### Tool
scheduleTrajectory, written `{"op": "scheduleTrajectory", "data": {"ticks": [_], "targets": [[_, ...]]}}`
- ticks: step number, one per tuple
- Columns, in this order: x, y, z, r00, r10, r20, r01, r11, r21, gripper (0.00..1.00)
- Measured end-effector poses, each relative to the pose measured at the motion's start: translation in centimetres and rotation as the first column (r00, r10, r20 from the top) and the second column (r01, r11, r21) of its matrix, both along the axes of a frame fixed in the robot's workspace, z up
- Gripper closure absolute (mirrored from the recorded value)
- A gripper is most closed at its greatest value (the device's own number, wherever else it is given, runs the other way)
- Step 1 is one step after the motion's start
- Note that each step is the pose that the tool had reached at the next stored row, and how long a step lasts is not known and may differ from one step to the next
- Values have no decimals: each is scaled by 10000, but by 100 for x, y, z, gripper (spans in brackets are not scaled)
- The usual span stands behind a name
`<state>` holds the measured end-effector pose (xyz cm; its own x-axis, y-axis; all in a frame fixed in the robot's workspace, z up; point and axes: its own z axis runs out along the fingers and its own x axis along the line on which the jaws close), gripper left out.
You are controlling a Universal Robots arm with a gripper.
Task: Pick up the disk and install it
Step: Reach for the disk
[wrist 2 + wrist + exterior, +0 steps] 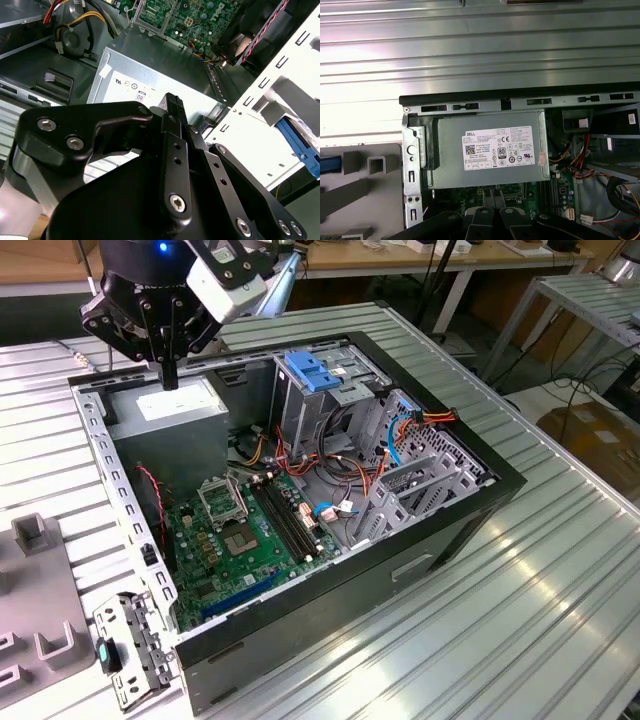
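Gripper [170, 378] closed and empty, poised over the power supply [180, 405]. The disk [329, 163] — I judge it by a blue edge — sits in the fixture [385, 192] beside the case [330, 610]. Risk: I descend with closed jaws and strike metal.

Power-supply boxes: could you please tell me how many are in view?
1: the grey power-supply box sits in a corner of the open computer case, under the hand. Others may be hidden.

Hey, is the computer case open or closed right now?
Open. In the exterior view the computer case has no side cover on, so the motherboard and power supply lie exposed inside.
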<state>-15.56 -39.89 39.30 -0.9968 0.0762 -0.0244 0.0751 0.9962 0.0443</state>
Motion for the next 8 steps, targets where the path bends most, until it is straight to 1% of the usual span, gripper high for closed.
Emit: {"op": "scheduleTrajectory", "data": {"ticks": [8], "targets": [[-50,0,-2,10000,0,-1,0,10000,0,89]]}}
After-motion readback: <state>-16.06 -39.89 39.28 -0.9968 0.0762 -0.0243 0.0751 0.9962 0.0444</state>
